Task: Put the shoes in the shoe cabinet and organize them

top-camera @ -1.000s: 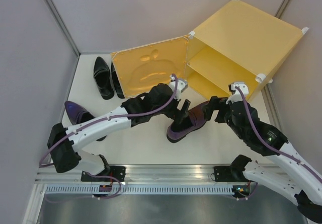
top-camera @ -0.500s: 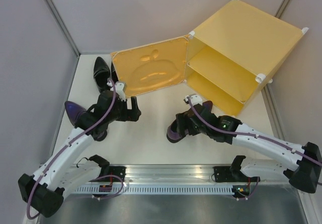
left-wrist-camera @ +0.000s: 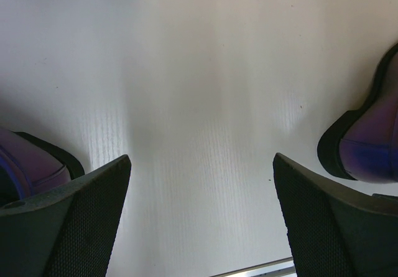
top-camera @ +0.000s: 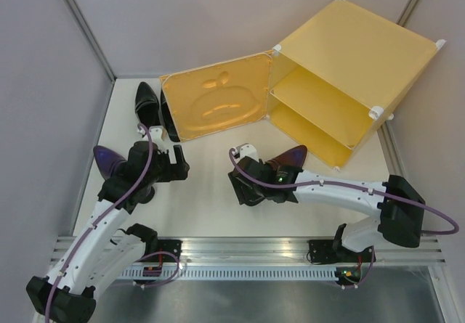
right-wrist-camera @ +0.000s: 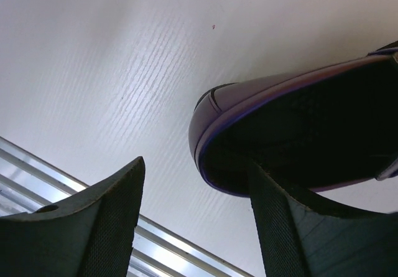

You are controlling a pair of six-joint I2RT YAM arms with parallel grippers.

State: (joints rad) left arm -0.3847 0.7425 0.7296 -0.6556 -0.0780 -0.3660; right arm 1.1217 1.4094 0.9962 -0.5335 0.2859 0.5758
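The yellow shoe cabinet [top-camera: 349, 62] stands at the back right with its door [top-camera: 218, 105] swung open. A black pair of shoes [top-camera: 147, 109] lies beside the door, partly behind it. One purple shoe [top-camera: 107, 161] lies at the left, partly under my left arm. The other purple shoe [top-camera: 285, 168] lies in front of the cabinet. My right gripper [top-camera: 243, 185] is open at this shoe's heel [right-wrist-camera: 214, 118], with one finger [right-wrist-camera: 292, 221] inside the shoe's opening and the other outside it. My left gripper [left-wrist-camera: 202, 221] hangs open over bare table between the two purple shoes.
Grey walls [top-camera: 43, 83] close in the white table [top-camera: 211, 207] on the left, back and right. A metal rail [top-camera: 240, 254] runs along the near edge. The open door stands between the black pair and the cabinet's mouth.
My left arm has drawn back to the left, away from the middle shoe. My right gripper has swung left along that shoe to its heel, and its jaws have narrowed somewhat.
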